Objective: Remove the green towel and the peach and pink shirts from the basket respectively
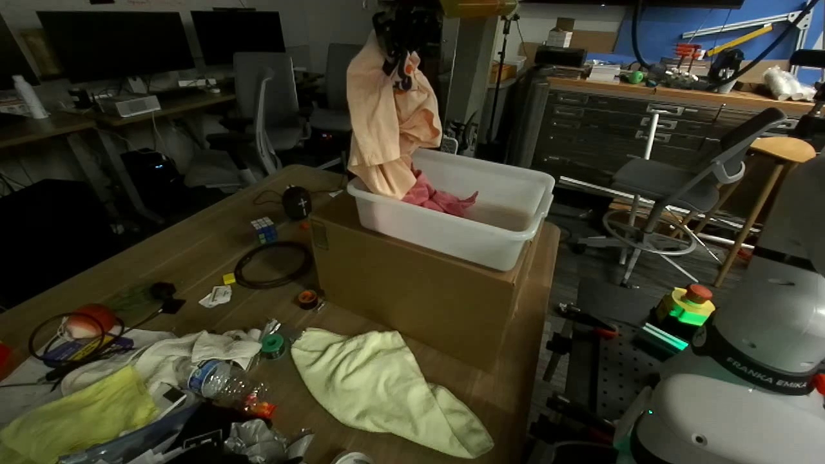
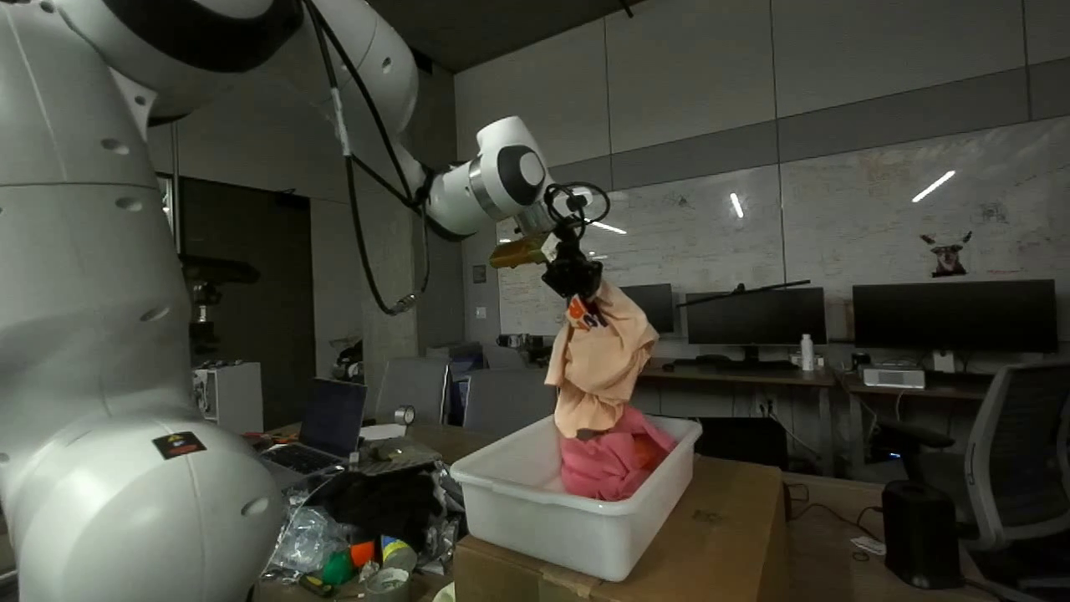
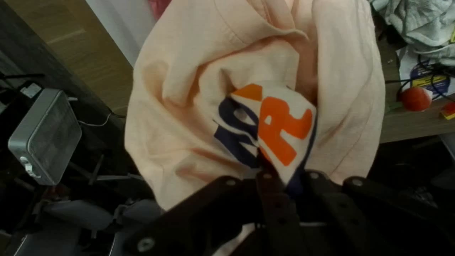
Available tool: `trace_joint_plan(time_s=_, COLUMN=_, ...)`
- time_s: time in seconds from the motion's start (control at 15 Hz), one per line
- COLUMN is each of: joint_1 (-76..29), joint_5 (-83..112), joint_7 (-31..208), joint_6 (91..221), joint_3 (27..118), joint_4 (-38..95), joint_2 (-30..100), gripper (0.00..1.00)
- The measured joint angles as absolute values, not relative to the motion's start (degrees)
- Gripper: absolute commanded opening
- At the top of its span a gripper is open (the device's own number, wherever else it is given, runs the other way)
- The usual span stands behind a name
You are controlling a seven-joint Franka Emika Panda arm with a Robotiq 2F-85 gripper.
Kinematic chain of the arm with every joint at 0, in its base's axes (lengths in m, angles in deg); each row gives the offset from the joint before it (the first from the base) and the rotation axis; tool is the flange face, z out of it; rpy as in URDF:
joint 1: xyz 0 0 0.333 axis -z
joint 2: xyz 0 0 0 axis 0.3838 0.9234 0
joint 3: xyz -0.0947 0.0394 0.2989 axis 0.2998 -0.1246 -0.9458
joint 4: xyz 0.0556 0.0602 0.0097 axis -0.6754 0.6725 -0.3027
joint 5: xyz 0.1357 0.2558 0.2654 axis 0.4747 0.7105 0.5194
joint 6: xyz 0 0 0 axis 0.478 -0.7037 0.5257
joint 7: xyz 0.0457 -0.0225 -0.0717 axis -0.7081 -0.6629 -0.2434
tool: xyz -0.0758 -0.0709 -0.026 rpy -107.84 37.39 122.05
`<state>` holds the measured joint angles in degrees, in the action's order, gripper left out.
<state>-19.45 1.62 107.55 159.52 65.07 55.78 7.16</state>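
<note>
My gripper is shut on the peach shirt, pinching it near its orange and navy print. The shirt hangs above the far end of the white basket, its lower hem at the rim. The pink shirt lies bunched in the basket below it; in an exterior view the pink shirt touches or nearly touches the peach hem. In the wrist view the peach shirt fills the middle, held at the gripper's fingertips. The pale green towel lies spread on the table beside the box.
The basket stands on a cardboard box on the wooden table. A plastic bottle, a yellow cloth, a black cable coil and a puzzle cube lie on the table. A laptop stands near the arm's base.
</note>
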Motion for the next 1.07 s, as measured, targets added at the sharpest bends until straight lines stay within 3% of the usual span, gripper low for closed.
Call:
trace_joint_plan(time_s=0.53, joint_1=-23.98, joint_5=-7.96, joint_7=107.64, joint_6=158.18, joint_3=56.54, joint_4=58.73, joint_2=5.95, gripper=0.07)
trace_joint_plan(time_s=1.07, joint_1=-33.12, joint_5=15.29, joint_7=78.64, joint_6=149.87, joint_3=59.01, joint_4=59.82, joint_2=4.56, gripper=0.07)
